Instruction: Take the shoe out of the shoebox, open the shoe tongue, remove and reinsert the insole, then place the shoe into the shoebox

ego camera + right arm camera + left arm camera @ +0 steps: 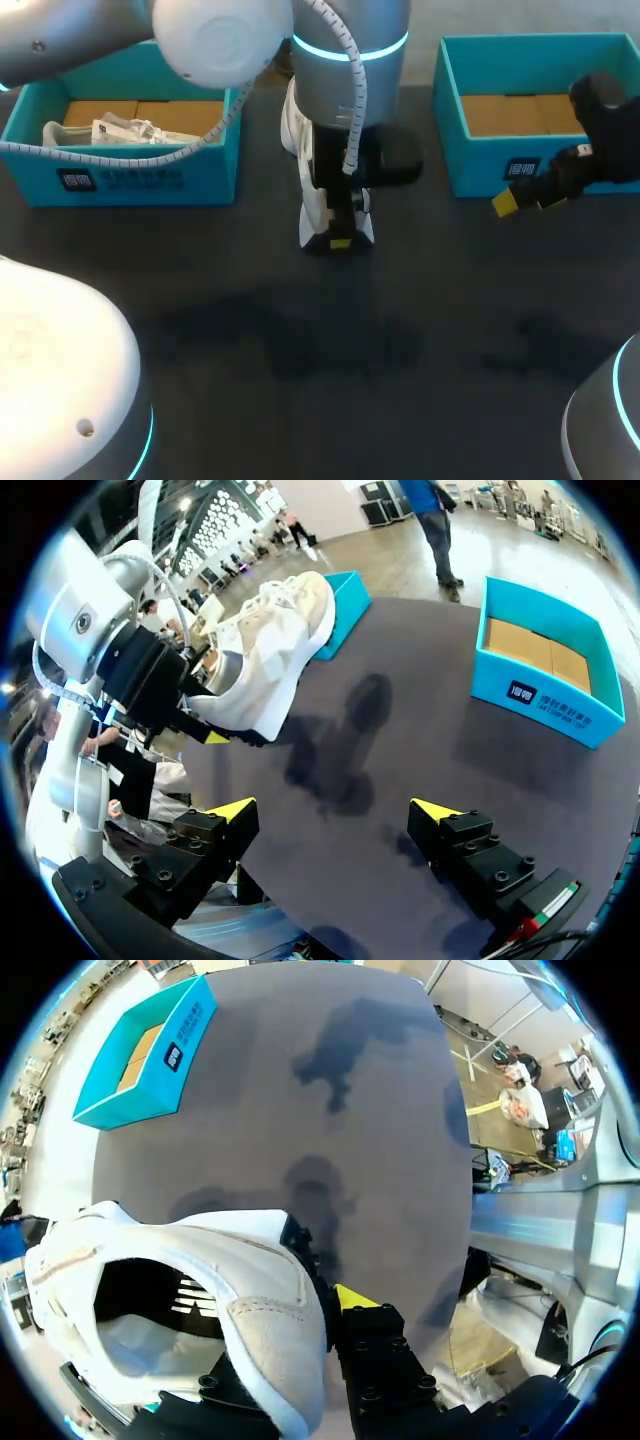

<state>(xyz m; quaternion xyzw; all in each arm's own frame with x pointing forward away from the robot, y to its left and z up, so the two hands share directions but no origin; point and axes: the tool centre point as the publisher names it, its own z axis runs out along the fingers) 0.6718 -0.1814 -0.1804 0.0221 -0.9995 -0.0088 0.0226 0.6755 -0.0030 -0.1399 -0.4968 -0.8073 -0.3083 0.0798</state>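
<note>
Above the middle of the dark table (300,400), a white shoe (275,645) hangs clear of the surface, its heel pinched in the left gripper (340,238). The right gripper (335,810) hovers off to the side, fingers spread wide, just in front of the right-hand teal shoebox (480,182). A second shoebox (130,182), holding another white shoe, sits at left.

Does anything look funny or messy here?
Nothing is spilled or broken. The only odd sight is the white shoe, hanging tilted above the table, pinched at its heel end by the left gripper.
</note>
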